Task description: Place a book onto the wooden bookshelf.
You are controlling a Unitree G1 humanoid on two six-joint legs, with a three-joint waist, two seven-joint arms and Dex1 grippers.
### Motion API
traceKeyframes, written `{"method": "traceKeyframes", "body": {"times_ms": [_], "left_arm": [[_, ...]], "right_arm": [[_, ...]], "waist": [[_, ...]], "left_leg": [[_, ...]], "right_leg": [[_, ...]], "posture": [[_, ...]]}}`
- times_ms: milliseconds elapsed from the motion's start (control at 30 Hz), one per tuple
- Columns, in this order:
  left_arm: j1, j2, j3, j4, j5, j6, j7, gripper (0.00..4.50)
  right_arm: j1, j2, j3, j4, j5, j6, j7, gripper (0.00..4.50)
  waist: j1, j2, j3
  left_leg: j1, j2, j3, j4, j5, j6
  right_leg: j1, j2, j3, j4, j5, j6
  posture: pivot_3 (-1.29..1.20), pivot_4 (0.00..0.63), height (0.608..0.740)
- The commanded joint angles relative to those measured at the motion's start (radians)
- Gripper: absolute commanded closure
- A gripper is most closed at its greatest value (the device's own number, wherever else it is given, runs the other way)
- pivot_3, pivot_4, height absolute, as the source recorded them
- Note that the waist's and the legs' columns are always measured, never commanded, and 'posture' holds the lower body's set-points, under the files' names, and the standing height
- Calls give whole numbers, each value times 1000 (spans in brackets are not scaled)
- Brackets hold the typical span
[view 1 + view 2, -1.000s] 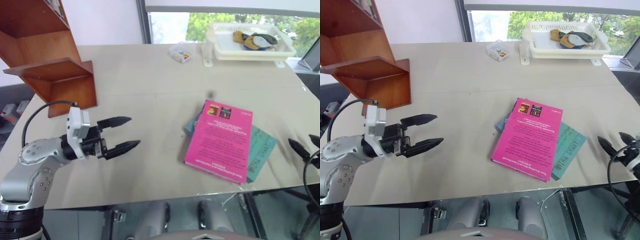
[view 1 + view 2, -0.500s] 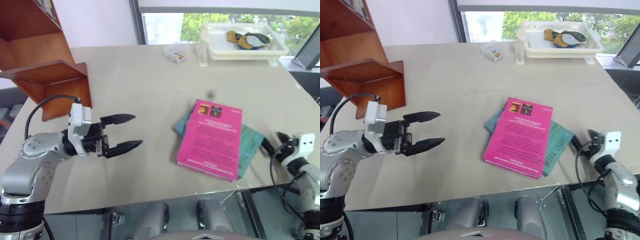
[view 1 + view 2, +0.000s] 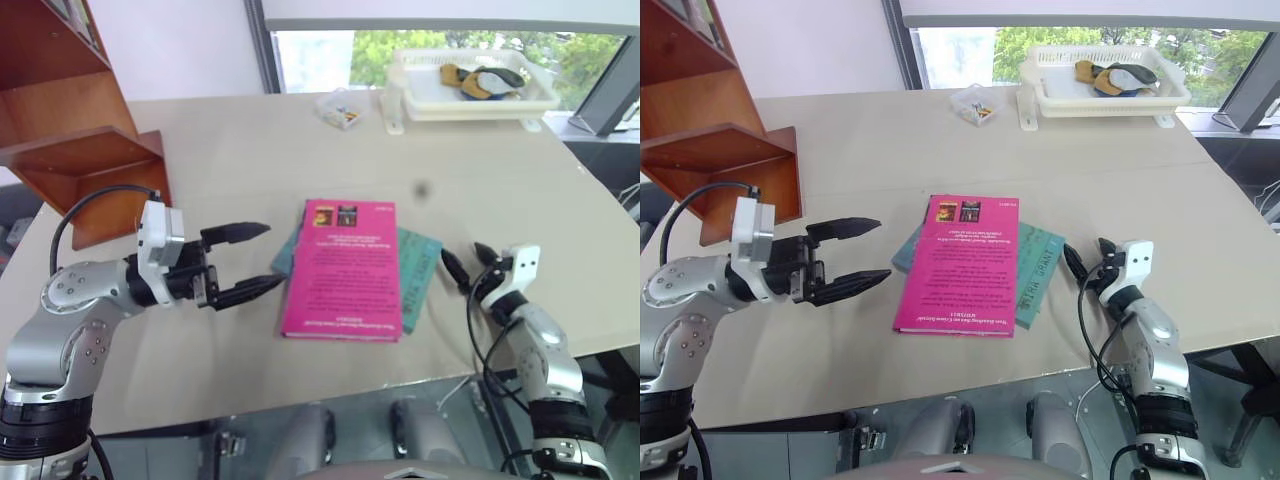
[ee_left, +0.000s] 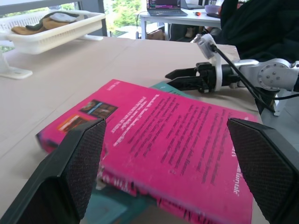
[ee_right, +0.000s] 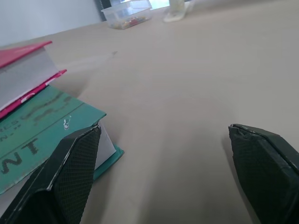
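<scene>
The pink book (image 3: 342,270) is located at the centre of the frame in the head views, lying flat on the beige table (image 3: 250,150). It is stacked on a teal book (image 3: 418,275), whose edges protrude at the right and at the upper left of the pink cover. Two small dark pictures are visible at the far end of the pink cover.

The left gripper (image 3: 256,262) is seen at the left of centre, level with the tabletop. Its jaws are spread wide and nothing is held between them. The fingertips are positioned just beside the left edge of the pink book; contact cannot be confirmed.

The right gripper (image 3: 466,263) is seen at the right of centre, just beside the right edge of the teal book. Its jaws are parted and empty. In the right wrist view, one finger (image 5: 70,182) is shown close against the corner of the teal book.

The wooden bookshelf (image 3: 80,130) is located at the upper left of the frame, well apart from the books. A white tray (image 3: 475,95) holding items and a small clear box (image 3: 337,108) are placed at the top of the frame, along the far table edge.
</scene>
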Motion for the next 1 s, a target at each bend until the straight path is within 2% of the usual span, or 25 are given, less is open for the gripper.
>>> {"method": "traceKeyframes", "body": {"times_ms": [33,133,367,433,500,600,733,867,1000], "left_arm": [[-13,-20,37,21,-43,58,75,55],[-3,-29,64,43,-95,181,174,55],[67,-18,80,17,-244,440,255,55],[62,-42,93,42,-317,524,308,55],[65,-66,97,71,-401,617,346,55],[64,-75,103,109,-469,697,368,55],[8,-121,96,286,-547,805,393,55],[-66,-149,36,452,-508,852,355,55],[-169,-182,-31,583,-470,902,300,55]], "right_arm": [[-13,-59,-47,24,-1,-14,-10,0],[-10,-145,-107,48,11,-31,6,0],[-11,-308,-208,71,50,-76,88,0],[11,-346,-236,40,110,-56,171,0],[64,-408,-273,-20,206,-2,310,0],[141,-478,-315,-107,335,117,422,0],[309,-618,-434,-327,634,411,598,0],[439,-688,-489,-421,707,525,694,0],[507,-701,-531,-475,743,585,705,0]], "waist": [[2,0,0],[11,2,2],[13,4,4],[14,3,4],[18,5,5],[26,5,5],[29,5,6],[36,2,7],[40,-1,7]], "left_leg": [[0,0,0,0,0,0],[-1,-4,-1,0,0,0],[-2,-6,-1,-3,-1,1],[-2,-5,-2,-3,-1,1],[-2,-4,-2,-3,-1,1],[-2,-5,-2,-3,-1,1],[-2,-5,-2,-2,-1,1],[-2,-4,-3,-1,-1,1],[-3,-5,-3,0,-1,1]], "right_leg": [[0,0,0,0,0,0],[0,-3,-1,0,0,0],[-1,-5,-1,-1,1,2],[0,-5,-2,-1,1,2],[0,-5,-2,-1,0,1],[1,-5,-2,-1,1,3],[1,-5,-2,-1,0,1],[1,-6,-3,-1,-1,1],[1,-5,-4,-2,-1,1]], "posture": [[0,150,740],[0,150,740],[0,150,740],[0,150,740],[0,150,740],[0,150,740],[0,150,740],[0,150,740],[0,150,740]]}}
